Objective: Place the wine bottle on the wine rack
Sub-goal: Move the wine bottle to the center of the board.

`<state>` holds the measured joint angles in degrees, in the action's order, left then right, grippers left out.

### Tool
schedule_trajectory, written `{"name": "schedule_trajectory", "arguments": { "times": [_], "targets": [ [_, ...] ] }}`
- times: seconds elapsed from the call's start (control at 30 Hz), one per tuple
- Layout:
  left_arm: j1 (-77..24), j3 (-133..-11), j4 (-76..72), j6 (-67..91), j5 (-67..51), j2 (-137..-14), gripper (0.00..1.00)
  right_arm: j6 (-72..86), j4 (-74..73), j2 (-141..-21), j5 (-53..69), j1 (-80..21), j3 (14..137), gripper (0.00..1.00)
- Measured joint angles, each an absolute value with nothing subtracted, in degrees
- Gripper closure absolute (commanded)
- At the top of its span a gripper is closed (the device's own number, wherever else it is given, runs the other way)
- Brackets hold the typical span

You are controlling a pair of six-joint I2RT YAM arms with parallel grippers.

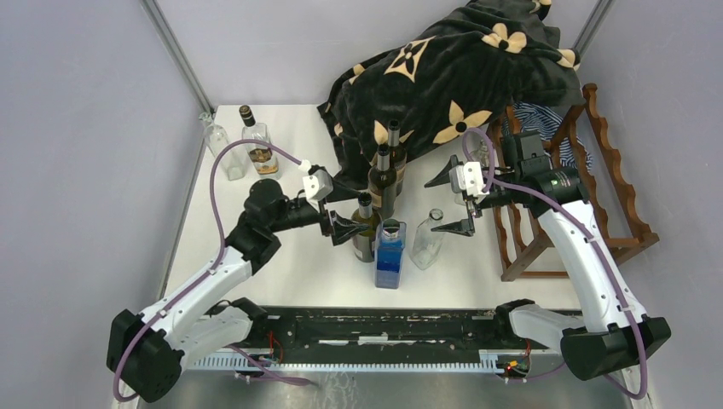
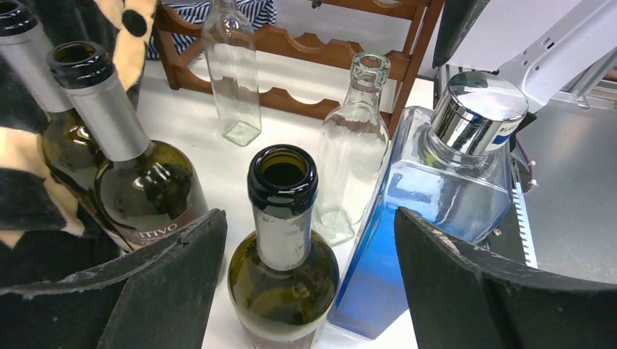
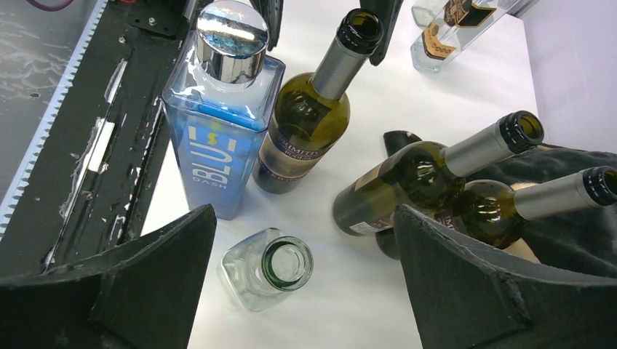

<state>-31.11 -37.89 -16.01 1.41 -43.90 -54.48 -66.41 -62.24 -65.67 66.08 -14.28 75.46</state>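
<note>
Left hand (image 2: 309, 225) open astride wine bottle (image 2: 282, 251); right hand (image 3: 304, 214) open.

Counted on the table: 3 green wine bottles (image 1: 367, 244) (image 1: 383, 189) (image 1: 394, 136), 4 clear glass bottles (image 1: 426, 243) (image 1: 230, 162) (image 1: 258, 152) (image 2: 233, 73) (1 w/ dark cap & label), 1 blue bottle (image 1: 390, 257), 1 wine rack (image 1: 627, 196), 1 blanket (image 1: 443, 77), 1 striped cloth (image 1: 546, 128).

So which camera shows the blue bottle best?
Right wrist: the blue bottle shows nearly whole, its BLUE label readable. Left wrist shows the chrome cap and upper body, front label unseen; top external shows it small.
</note>
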Motion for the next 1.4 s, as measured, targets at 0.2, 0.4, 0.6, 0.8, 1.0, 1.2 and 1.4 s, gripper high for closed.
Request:
{"name": "schedule_trajectory", "arguments": {
  "times": [0.2,0.4,0.6,0.8,1.0,1.2,1.4],
  "targets": [
    [-33.5,-37.5,-19.9,1.6,-40.8,-58.0,0.25,-66.3,-62.2,-65.7,66.5,-14.4,75.1,0.02],
    [-34.3,-37.5,-21.2,1.8,-39.0,-60.1,0.81,-66.3,-62.2,-65.7,66.9,-14.5,75.1,0.02],
    [-34.5,-39.0,-17.3,-0.5,-36.8,-59.6,0.98,-66.3,-62.2,-65.7,66.9,-14.5,75.1,0.02],
    [-34.0,-42.5,-3.9,-5.3,-29.9,-55.2,0.98,-66.3,-62.2,-65.7,66.9,-14.5,75.1,0.02],
    [-25.9,-45.1,3.3,-7.2,-21.0,-52.7,0.98,-66.2,-61.8,-65.7,66.9,-14.5,74.6,0.02],
    [-10.8,-45.6,-6.1,-4.7,-17.4,-58.8,0.98,-65.4,-60.5,-65.7,67.0,-14.5,73.5,0.02],
    [-8.8,-49.9,-15.7,-3.4,-14.8,-71.4,0.98,-64.3,-59.2,-65.5,67.0,-14.7,72.2,0.02]
  ]
}}
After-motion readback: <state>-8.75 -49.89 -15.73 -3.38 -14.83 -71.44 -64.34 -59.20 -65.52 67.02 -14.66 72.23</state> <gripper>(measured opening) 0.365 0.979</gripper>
